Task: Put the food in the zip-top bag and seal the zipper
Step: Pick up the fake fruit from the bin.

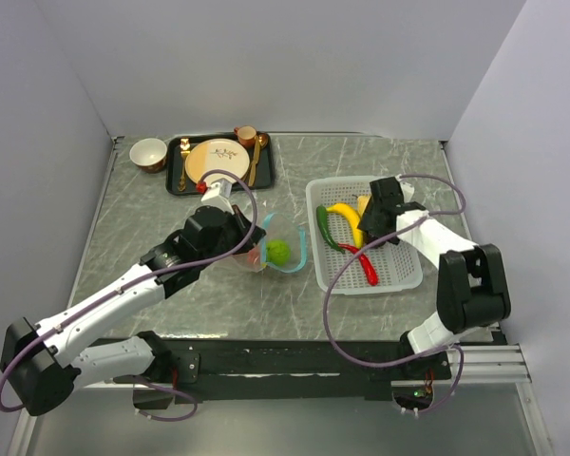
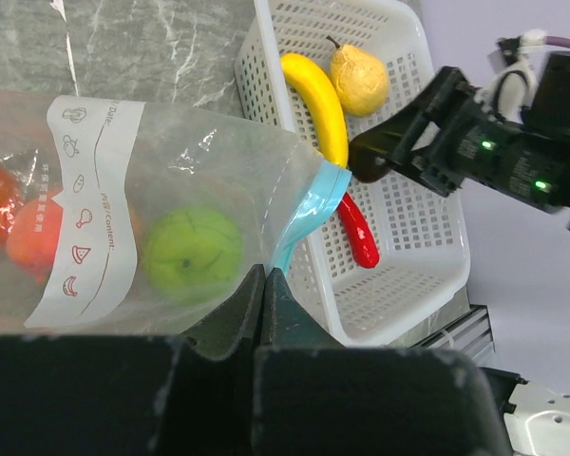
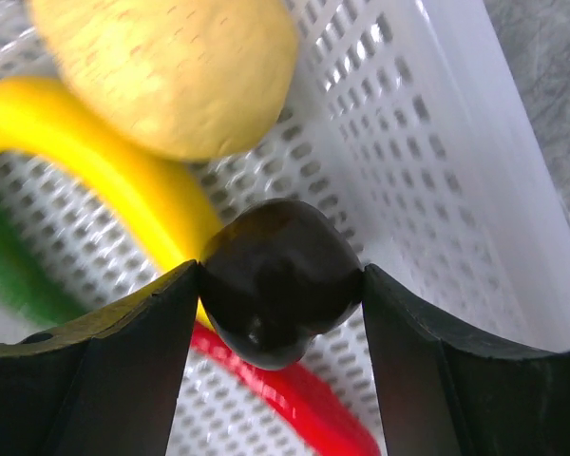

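The right wrist view alone shows the right gripper [image 3: 281,313] clamped on the dark round plastic fruit [image 3: 277,271] over the white perforated plastic basket [image 3: 437,142]. The left wrist view alone shows the left gripper [image 2: 266,299] pinched shut on the clear soft zip-top bag [image 2: 180,152], which has the lime-green plastic ball [image 2: 192,255] inside.

Clear zip-top bag [image 2: 209,152] holds lime-green ball [image 2: 192,255]; dark fruit [image 3: 280,280] is outside.

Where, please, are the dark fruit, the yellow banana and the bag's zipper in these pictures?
dark fruit [image 3: 280,280], right wrist view, its glossy middle.
yellow banana [image 2: 323,104], left wrist view, mid-curve.
zipper [image 2: 307,216], left wrist view, teal strip's bend.
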Robot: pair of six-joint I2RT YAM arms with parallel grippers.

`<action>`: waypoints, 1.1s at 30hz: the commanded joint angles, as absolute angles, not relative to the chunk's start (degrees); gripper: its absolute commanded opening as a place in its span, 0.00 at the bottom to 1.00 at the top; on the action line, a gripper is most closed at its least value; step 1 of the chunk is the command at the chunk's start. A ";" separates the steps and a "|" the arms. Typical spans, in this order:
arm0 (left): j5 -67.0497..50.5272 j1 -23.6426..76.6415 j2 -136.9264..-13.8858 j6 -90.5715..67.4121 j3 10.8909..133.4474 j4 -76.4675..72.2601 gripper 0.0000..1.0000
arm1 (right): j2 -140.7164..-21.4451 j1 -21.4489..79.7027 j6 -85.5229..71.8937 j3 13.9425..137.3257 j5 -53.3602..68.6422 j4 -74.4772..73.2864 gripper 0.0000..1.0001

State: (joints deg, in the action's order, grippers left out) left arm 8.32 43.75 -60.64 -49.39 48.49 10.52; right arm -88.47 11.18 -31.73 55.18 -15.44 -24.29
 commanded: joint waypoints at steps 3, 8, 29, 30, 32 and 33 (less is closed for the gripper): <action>7.64 43.77 -60.38 -49.66 48.87 8.35 0.01 | -74.91 10.98 -29.62 53.18 -8.63 -25.05 0.52; 8.09 43.86 -60.90 -49.48 48.95 8.09 0.01 | -65.07 10.99 -31.46 49.31 -0.28 -24.53 0.51; 6.33 43.86 -62.75 -50.71 50.36 6.59 0.01 | -53.69 20.90 -38.85 44.82 18.55 -18.28 0.52; 6.42 43.77 -62.84 -50.89 50.36 6.68 0.01 | -54.22 23.01 -38.93 45.35 18.20 -18.19 0.52; 6.24 43.86 -62.32 -51.50 49.75 5.64 0.01 | -55.71 25.21 -39.72 46.49 17.84 -17.14 0.52; 5.81 43.86 -62.05 -51.68 49.49 5.28 0.01 | -56.24 26.01 -39.90 46.84 17.84 -16.79 0.52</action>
State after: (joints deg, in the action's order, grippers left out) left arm 7.25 43.75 -62.67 -50.33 48.49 9.15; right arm -54.41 22.37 -38.61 42.98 17.23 -21.37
